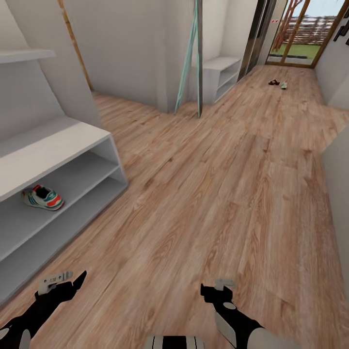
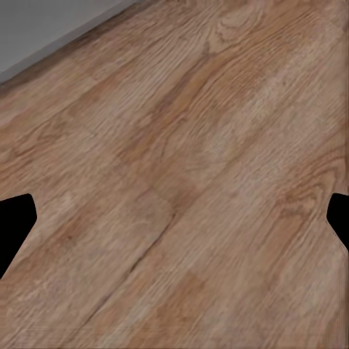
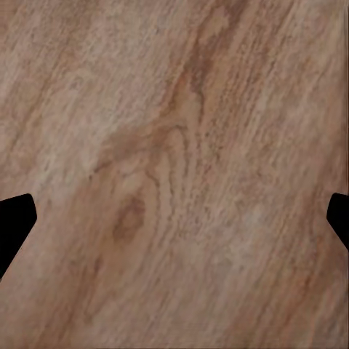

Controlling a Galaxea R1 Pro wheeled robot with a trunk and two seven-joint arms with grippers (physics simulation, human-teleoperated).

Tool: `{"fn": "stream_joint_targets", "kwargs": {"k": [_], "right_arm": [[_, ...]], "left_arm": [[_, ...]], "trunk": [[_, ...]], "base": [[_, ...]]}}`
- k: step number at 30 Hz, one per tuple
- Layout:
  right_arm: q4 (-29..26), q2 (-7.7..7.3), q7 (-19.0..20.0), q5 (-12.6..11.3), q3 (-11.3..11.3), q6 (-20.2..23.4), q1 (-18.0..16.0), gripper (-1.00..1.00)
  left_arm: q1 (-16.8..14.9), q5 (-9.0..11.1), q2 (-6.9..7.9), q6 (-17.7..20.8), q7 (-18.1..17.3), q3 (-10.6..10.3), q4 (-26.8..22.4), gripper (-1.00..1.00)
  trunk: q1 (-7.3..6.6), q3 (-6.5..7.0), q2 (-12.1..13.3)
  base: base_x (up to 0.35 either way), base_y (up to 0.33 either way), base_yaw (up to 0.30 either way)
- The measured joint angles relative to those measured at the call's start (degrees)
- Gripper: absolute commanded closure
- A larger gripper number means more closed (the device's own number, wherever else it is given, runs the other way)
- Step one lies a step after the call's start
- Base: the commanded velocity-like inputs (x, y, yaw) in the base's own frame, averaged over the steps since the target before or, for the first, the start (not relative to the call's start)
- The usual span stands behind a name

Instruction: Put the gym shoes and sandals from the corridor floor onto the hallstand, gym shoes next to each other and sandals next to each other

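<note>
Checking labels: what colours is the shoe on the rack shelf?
White with green stripes, red-orange accents; head view.

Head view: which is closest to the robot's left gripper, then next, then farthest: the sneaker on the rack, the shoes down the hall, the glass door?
1. Gym shoe, on the hallstand shelf beside the left gripper.
2. Shoes on the floor, far down the corridor.
3. Glass door, at the end.

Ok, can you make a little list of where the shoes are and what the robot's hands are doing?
shoe on rack: one gym shoe on a shelf of the hallstand
shoes far away: small dark and pale shapes on the corridor floor near the glass doors; too small to name
left gripper: open, empty, above floor
right gripper: open, empty, above floor
</note>
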Motion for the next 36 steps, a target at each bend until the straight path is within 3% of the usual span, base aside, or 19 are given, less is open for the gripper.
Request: {"fn": "stream_joint_targets", "kwargs": {"k": [7,27,36], "right_arm": [[0.0,0.0,0.1,-0.3,-0.1,0.0,0.0,-1.0],[0.1,0.0,0.1,-0.4,-0.1,0.1,0.0,-1.0],[0.1,0.0,0.1,-0.4,-0.1,0.1,0.0,-1.0]], "left_arm": [[0.0,0.0,0.01,0.0,0.1,0.0,0.0,-1.0],[0.0,0.7,0.03,0.0,0.1,0.2,0.0,-1.0],[0.0,0.6,0.03,0.0,0.1,0.1,0.0,-1.0]], "trunk": [[0.0,0.0,0.0],[0.0,0.0,0.0],[0.0,0.0,0.0]], "base": [[0.316,-0.131,-0.085],[0.314,-0.085,-0.258],[0.331,-0.002,-0.058]]}}
